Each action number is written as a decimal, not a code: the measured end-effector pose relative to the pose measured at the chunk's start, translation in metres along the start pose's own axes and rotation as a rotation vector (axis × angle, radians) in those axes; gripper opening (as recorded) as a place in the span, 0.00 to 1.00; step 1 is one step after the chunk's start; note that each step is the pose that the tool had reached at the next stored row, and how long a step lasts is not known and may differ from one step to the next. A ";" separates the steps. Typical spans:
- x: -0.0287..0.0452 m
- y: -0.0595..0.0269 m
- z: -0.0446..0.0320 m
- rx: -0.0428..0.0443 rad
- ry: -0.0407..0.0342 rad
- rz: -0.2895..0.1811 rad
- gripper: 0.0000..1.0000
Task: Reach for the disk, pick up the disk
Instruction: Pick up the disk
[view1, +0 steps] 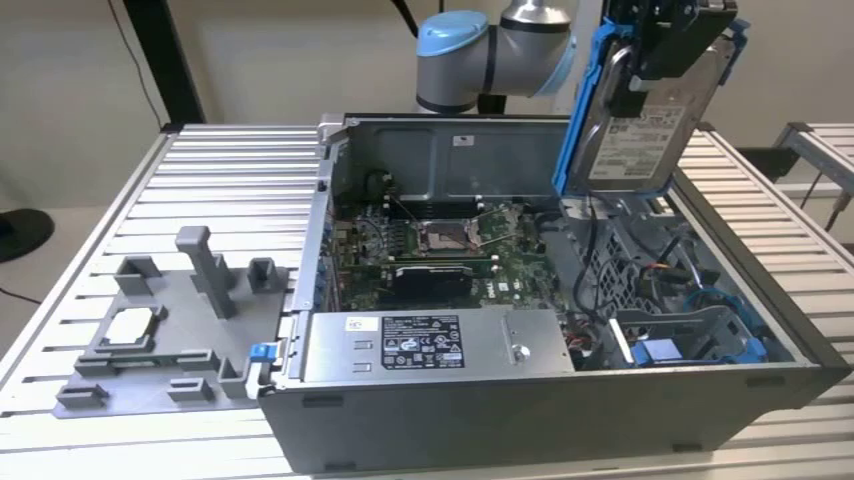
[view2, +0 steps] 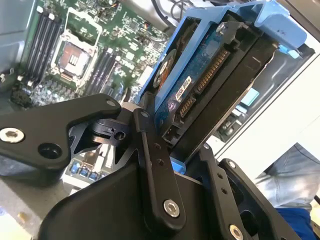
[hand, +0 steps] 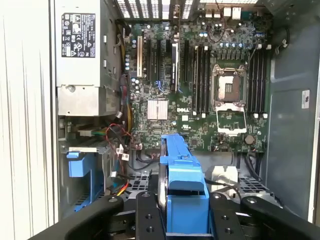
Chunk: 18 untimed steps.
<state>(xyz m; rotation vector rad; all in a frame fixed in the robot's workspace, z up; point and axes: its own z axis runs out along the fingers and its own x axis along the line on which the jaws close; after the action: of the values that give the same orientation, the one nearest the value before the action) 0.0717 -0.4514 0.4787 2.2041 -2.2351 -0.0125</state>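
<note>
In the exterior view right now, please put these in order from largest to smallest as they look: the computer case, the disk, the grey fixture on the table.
1. Computer case, clearly the largest.
2. Grey fixture.
3. Disk, held by the gripper above the case.
The fixture and the disk sit at different distances from the camera, so their order is unsure.

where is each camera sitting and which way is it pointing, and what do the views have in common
Exterior view: off the arm, above the middle of one side of the slatted table, looking down into the open computer case; it shows the arm and the claw shut on the disk, lifted above the case.
First wrist view: on the wrist, looking past the claw down onto the motherboard.
Second wrist view: on the wrist, close on the claw, seeing the disk's underside.
All three share the disk and motherboard.
</note>
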 end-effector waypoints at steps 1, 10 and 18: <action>0.0016 -0.0001 0.0000 -0.0003 0.0001 0.000 0.00; 0.0138 -0.0010 -0.0001 -0.0032 0.0001 0.000 0.00; 0.0229 -0.0014 -0.0001 -0.0054 0.0002 0.000 0.00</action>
<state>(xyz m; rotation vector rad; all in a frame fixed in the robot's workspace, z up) 0.0727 -0.4743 0.4787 2.2013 -2.2324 -0.0183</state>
